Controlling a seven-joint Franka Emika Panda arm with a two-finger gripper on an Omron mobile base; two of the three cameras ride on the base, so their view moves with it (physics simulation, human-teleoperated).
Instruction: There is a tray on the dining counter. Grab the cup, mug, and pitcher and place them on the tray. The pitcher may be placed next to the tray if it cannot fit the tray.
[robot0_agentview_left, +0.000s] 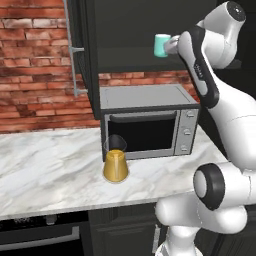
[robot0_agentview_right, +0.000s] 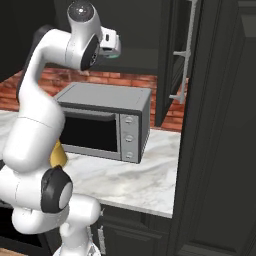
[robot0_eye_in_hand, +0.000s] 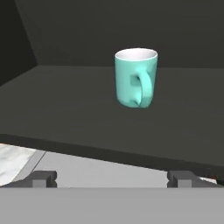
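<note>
The light teal mug (robot0_eye_in_hand: 135, 78) stands upright on a dark cabinet shelf (robot0_eye_in_hand: 65, 109) above the microwave, its loop handle turned towards the hand camera. In the left base view the mug (robot0_agentview_left: 161, 45) sits just left of my raised hand. My gripper (robot0_eye_in_hand: 113, 178) is open, its fingertips (robot0_eye_in_hand: 43, 178) spread wide at the shelf's front edge, short of the mug and apart from it. The amber-gold pitcher (robot0_agentview_left: 116, 162) with its dark clear upper part stands on the marble counter (robot0_agentview_left: 45, 165) by the brick wall, in front of the microwave's left corner. A sliver of the pitcher (robot0_agentview_right: 58, 155) shows behind my arm.
A grey microwave (robot0_agentview_left: 150, 122) sits under the shelf on the counter. The dark cabinet door (robot0_agentview_left: 80, 55) hangs open to the left, with a silver handle. Tall dark cabinetry (robot0_agentview_right: 220, 150) closes off the right side. The brick wall (robot0_agentview_left: 35, 75) runs behind the counter.
</note>
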